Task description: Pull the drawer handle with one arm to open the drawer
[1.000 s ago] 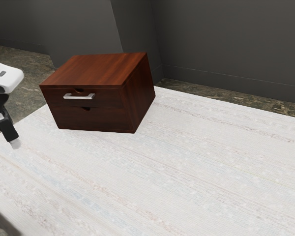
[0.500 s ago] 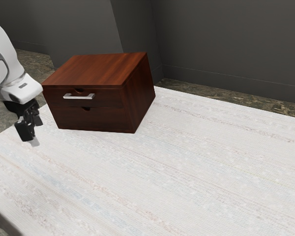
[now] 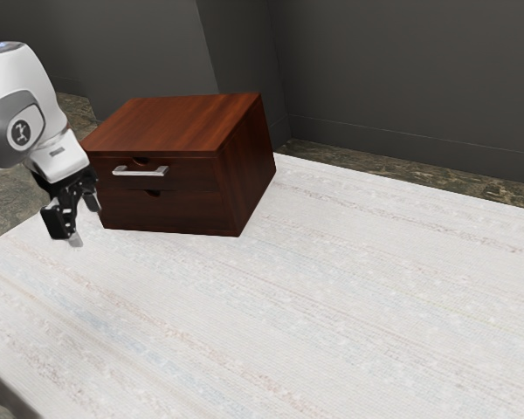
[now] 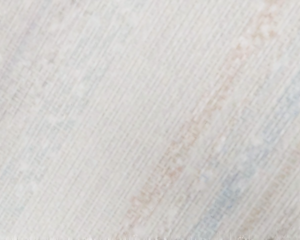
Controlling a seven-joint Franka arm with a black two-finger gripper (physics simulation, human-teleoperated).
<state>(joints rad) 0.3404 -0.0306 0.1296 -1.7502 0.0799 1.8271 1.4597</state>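
Note:
A dark red-brown wooden cabinet (image 3: 179, 161) stands on the white woven tabletop (image 3: 332, 288), with two drawer fronts facing the exterior view's left. The upper drawer (image 3: 157, 172) carries a silver bar handle (image 3: 141, 171) and sits flush with the cabinet face. My black gripper (image 3: 79, 223) hangs just off the cabinet's front lower corner, on the exterior view's left, below and to the left of the handle. Its fingers point down at the tabletop, stand apart and hold nothing. In the wrist view the white cloth (image 4: 150, 120) lies right under my hand.
Dark grey walls (image 3: 402, 61) rise behind the cabinet, with a strip of stone floor (image 3: 419, 170) along them. The white tabletop stretches wide toward the exterior view's right and front.
My arm has swung in from the exterior view's left edge toward the cabinet front, and the hand has risen a little. The cabinet and its drawer have not moved.

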